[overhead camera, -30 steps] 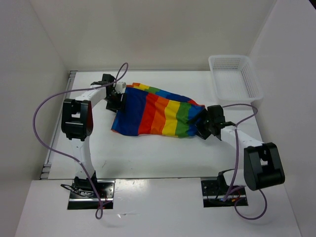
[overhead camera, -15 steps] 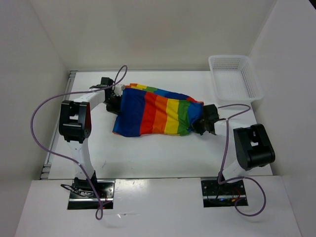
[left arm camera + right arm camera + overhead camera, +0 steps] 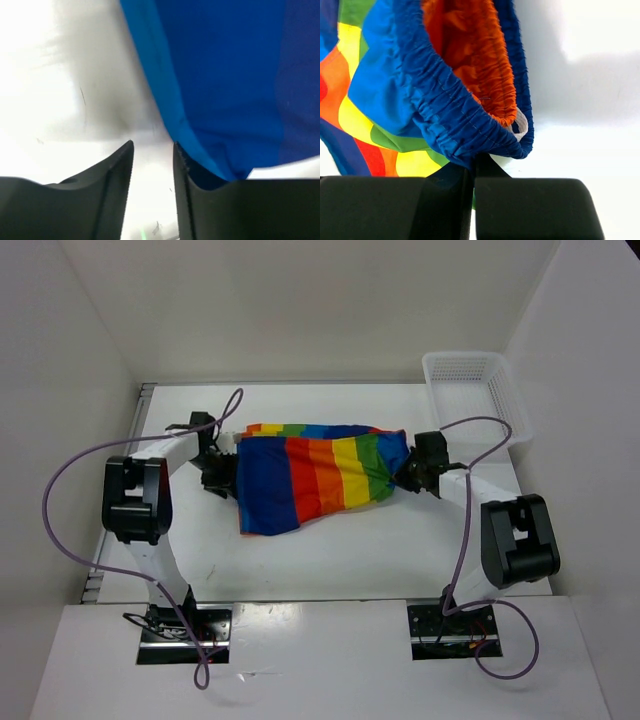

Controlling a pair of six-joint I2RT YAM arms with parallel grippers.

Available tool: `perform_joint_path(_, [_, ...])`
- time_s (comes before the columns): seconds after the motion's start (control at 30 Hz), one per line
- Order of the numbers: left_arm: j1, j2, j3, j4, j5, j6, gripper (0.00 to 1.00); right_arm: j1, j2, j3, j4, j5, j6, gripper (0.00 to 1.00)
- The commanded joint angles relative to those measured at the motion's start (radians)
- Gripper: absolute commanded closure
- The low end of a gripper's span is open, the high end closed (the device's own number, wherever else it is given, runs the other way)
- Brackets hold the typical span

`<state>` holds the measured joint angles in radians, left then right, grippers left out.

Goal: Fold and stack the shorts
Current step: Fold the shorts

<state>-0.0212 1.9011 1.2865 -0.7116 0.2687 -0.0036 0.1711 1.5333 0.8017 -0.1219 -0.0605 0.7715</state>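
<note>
Progress: shorts (image 3: pixel 315 475) lying rumpled on bench (image 3: pixel 330 560); folding unfinished, stacking outstanding.
Right fingers (image 3: pixel 530 205): clamping the waistband (image 3: pixel 465 125).
Left fingers (image 3: pixel 90 200): standing apart, gripping nothing.

A white mesh basket (image 3: pixel 462 357) sits at the upper right of the top view, on the far right corner of the white counter (image 3: pixel 330 560), close to the right wall (image 3: pixel 590 390). In the left wrist view, a thin dark scratch (image 3: pixel 83 102) marks the counter.
</note>
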Motion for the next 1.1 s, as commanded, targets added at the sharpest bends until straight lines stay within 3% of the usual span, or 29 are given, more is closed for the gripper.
perform_joint_path(0.0, [0.001,-0.063,0.068,-0.084,0.023,0.004,0.54,-0.013,-0.016,0.109,-0.099,0.008,-0.174,1.0])
perform_joint_path(0.07, [0.001,-0.063,0.201,-0.109,0.012,0.004,0.52,-0.013,0.005,0.143,-0.137,-0.001,-0.205,1.0])
perform_joint_path(0.2, [-0.124,-0.031,0.465,-0.147,0.007,0.004,0.46,-0.013,0.025,0.205,-0.165,-0.001,-0.253,1.0])
perform_joint_path(0.43, [-0.391,0.186,0.661,-0.147,0.162,0.004,0.42,-0.004,0.053,0.205,-0.156,-0.01,-0.253,1.0])
perform_joint_path(0.53, [-0.439,0.301,0.736,-0.147,0.182,0.004,0.42,-0.004,0.062,0.194,-0.156,-0.01,-0.253,1.0])
perform_joint_path(0.93, [-0.516,0.443,0.711,-0.078,0.136,0.004,0.41,-0.004,0.053,0.205,-0.165,0.03,-0.253,1.0])
perform_joint_path(1.07, [-0.485,0.351,0.654,-0.101,0.204,0.004,0.4,-0.004,0.053,0.254,-0.232,0.105,-0.284,1.0])
